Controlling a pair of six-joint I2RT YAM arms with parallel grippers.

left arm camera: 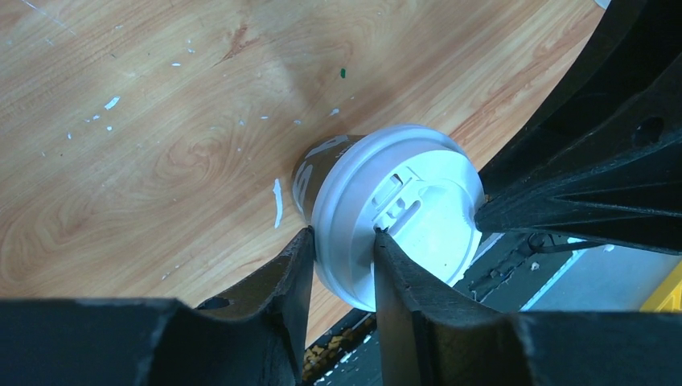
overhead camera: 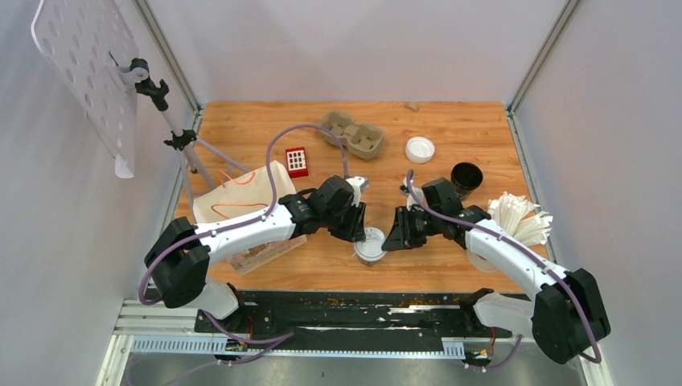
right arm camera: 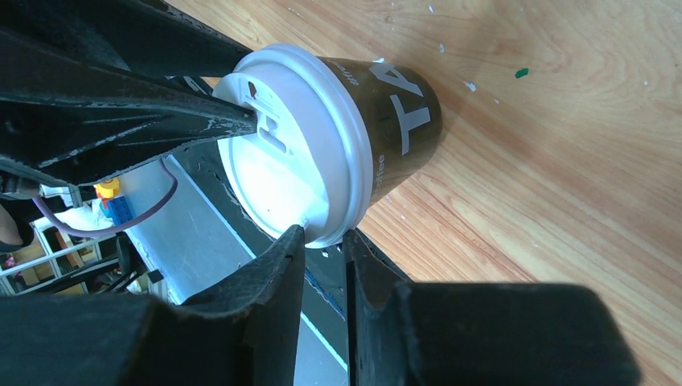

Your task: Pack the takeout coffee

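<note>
- The takeout coffee cup is found upright at 6 o'clock on the table, close to the near edge, with its white lid pressed on.
- The lid's rim is pinched by the left gripper from about 10 o'clock of the cup, with 1 finger on top of the lid and 1 outside it.
- The same rim is pinched by the right gripper from 3 o'clock, its jaws nearly together around the thin edge.
- The cup is judged light, with thin walls that dent easily. The smooth lid may pop off if it is pulled.
- A hold on the brown wall under the lid is judged safer for a carry to the pulp tray at 12 o'clock.
</note>
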